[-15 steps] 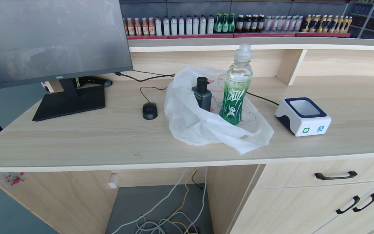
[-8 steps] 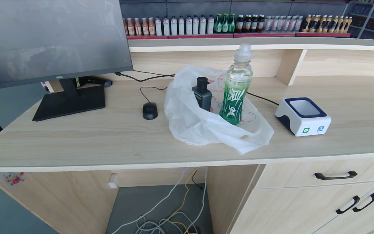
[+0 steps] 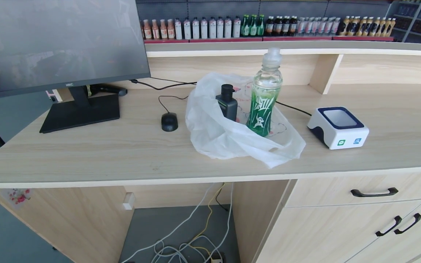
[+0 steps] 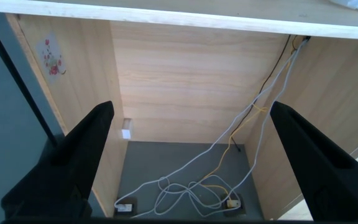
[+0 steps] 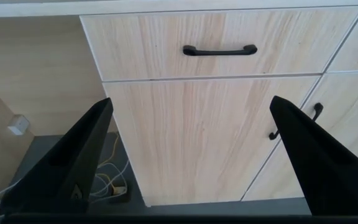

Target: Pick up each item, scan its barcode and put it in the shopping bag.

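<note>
Shopping bag [image 3: 217, 140] on the counter [image 3: 86, 153] holds green bottle [image 3: 263, 106] and dark bottle [image 3: 227, 104] upright; left gripper [image 4: 191, 112] and right gripper [image 5: 191, 109] gape wide, empty.

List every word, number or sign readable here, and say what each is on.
Monitor: small white logo on lower bezel, too small to read.
Green bottle: large white stylised characters, not legible.
Scanner: two small square signs, one green, one blue; no words.
Shelf bottles: labels too small.
</note>
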{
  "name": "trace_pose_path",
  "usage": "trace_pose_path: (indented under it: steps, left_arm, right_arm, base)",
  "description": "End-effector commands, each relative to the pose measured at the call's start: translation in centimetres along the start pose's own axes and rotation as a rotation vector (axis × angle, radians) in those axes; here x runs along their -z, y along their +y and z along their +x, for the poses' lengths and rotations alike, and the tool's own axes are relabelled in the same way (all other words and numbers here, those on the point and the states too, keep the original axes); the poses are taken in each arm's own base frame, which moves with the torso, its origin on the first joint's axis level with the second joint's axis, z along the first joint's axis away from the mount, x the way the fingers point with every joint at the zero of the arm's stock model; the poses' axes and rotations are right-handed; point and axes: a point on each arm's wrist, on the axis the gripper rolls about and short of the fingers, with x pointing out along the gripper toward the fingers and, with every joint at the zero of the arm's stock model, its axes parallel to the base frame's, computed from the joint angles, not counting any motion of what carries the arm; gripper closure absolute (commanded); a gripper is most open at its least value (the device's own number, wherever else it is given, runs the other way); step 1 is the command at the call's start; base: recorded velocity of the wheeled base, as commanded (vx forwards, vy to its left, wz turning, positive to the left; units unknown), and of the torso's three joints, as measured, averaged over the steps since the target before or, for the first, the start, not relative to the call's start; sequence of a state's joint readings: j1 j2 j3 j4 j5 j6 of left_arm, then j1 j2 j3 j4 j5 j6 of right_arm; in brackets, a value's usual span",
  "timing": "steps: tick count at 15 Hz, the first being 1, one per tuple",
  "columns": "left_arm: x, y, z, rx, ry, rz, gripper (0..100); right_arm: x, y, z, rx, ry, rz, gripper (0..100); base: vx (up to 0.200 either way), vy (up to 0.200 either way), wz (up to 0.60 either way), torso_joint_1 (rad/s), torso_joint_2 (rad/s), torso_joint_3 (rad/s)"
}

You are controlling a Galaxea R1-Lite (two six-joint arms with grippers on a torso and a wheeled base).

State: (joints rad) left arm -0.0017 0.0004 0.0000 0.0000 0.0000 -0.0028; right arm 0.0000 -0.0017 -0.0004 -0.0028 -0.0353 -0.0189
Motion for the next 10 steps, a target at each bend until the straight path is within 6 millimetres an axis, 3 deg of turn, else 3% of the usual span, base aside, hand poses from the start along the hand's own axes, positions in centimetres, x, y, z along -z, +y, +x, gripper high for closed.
trace_pose_path:
  steps: [1, 10]
  left_arm:
    - [0.00, 0.00, 0.00, 0.000, 0.000, -0.002, 0]
    - [0.00, 0.00, 0.00, -0.002, 0.000, -0.003, 0]
  right_arm:
    - [-0.04, 0.00, 0.00, -0.002, 0.000, -0.001, 0]
    - [-0.04, 0.00, 0.00, -0.002, 0.000, -0.001, 0]
  base:
    - [0.000, -0.200, 0.00, 0.017, 0.00, 0.002]
    - [0.000, -0.200, 0.00, 0.007, 0.00, 0.001]
